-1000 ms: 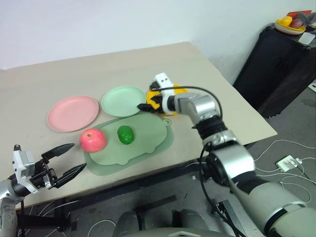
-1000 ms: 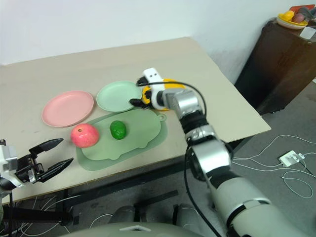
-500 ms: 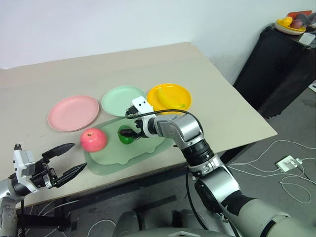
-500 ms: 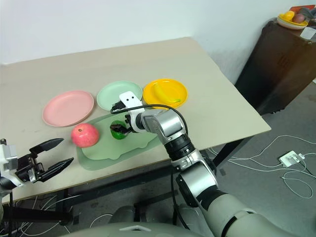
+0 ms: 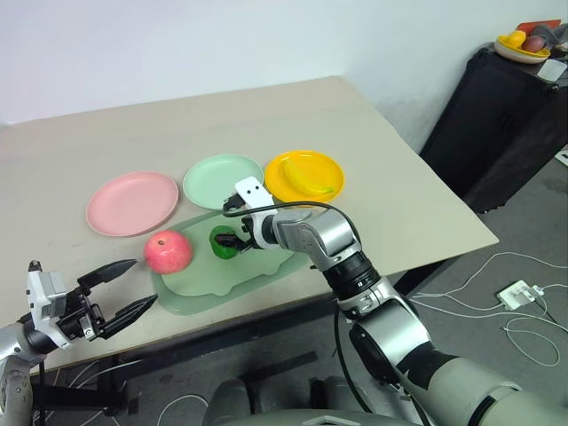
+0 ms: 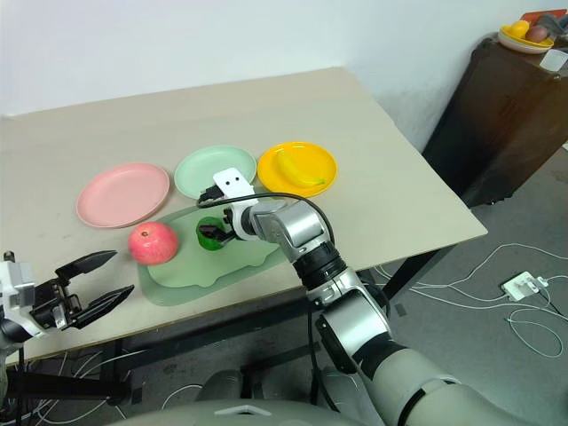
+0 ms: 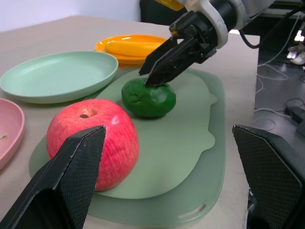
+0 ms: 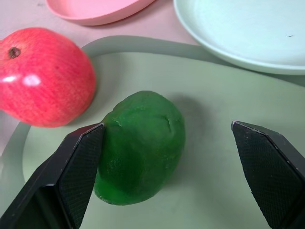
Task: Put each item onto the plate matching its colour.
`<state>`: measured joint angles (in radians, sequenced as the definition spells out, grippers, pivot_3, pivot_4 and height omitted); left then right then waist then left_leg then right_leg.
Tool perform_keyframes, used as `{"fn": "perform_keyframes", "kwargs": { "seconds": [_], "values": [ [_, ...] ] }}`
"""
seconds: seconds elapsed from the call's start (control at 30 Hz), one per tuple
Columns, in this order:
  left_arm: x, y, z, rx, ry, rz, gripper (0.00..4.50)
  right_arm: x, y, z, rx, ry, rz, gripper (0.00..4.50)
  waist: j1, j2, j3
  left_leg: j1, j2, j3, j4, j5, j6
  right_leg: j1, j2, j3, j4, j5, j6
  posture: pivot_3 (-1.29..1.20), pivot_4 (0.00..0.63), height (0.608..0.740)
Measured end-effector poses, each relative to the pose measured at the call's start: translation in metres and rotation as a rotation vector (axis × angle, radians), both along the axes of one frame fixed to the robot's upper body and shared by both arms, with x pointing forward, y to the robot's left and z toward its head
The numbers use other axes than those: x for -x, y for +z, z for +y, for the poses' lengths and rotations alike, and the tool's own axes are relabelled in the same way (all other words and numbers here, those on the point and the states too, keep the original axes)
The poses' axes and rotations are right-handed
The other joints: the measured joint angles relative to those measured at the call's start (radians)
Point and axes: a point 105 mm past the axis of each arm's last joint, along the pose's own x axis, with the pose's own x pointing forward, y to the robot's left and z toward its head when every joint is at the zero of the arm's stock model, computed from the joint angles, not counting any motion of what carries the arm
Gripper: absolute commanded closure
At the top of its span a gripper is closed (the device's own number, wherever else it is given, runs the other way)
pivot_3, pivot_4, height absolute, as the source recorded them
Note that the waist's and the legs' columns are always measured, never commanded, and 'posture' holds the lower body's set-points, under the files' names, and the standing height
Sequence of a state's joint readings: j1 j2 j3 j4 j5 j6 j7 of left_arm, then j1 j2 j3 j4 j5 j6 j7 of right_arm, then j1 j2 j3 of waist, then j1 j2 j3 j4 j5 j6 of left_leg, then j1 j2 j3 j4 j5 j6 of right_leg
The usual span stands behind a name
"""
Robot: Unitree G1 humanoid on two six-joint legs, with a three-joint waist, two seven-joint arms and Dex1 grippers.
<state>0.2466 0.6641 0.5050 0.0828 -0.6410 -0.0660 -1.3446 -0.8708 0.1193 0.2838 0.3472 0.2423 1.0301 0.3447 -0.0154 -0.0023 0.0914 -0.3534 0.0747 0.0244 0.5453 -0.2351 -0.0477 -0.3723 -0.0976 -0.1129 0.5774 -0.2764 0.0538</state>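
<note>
A dark green oval fruit (image 5: 224, 242) lies on the pale green mat (image 5: 266, 262), with the pink-red apple (image 5: 168, 252) just to its left. My right gripper (image 8: 165, 126) is open and reaches down over the green fruit (image 8: 143, 145), one finger close beside it and the other well clear of it. The yellow banana (image 5: 309, 177) rests on the orange-yellow plate (image 5: 333, 164). The pink plate (image 5: 131, 202) and the mint green plate (image 5: 222, 180) hold nothing. My left gripper (image 5: 144, 282) hovers open and holds nothing at the table's near left edge.
A black cabinet (image 5: 506, 115) stands to the right of the table, with a bowl of fruit (image 5: 524, 40) on top. Cables and a power strip (image 5: 519, 293) lie on the floor by the table's right corner.
My right gripper left the banana on the orange-yellow plate and swung back and left, down to the green fruit. The left arm stayed where it was.
</note>
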Motion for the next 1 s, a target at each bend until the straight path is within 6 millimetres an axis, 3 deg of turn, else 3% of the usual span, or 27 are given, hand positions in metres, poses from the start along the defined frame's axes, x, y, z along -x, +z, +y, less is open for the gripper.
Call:
{"fn": "perform_keyframes", "kwargs": {
  "seconds": [0.43, 1.0],
  "values": [
    [0.002, -0.002, 0.000, -0.001, 0.006, 0.008, 0.00, 0.021, -0.011, 0.015, 0.054, 0.097, 0.042, 0.01, -0.002, 0.000, 0.000, -0.001, 0.001, 0.000, 0.000, 0.000, 0.000, -0.001, 0.000, 0.000, 0.000, 0.000, 0.000, 0.00, 0.150, 0.740],
    [0.003, -0.002, 0.000, -0.001, 0.007, 0.009, 0.00, 0.016, -0.018, 0.021, 0.033, 0.117, 0.004, 0.01, -0.002, 0.000, 0.000, -0.001, 0.002, 0.001, 0.000, 0.000, 0.000, -0.001, 0.000, 0.000, -0.001, 0.000, 0.000, 0.00, 0.150, 0.740]
  ]
}}
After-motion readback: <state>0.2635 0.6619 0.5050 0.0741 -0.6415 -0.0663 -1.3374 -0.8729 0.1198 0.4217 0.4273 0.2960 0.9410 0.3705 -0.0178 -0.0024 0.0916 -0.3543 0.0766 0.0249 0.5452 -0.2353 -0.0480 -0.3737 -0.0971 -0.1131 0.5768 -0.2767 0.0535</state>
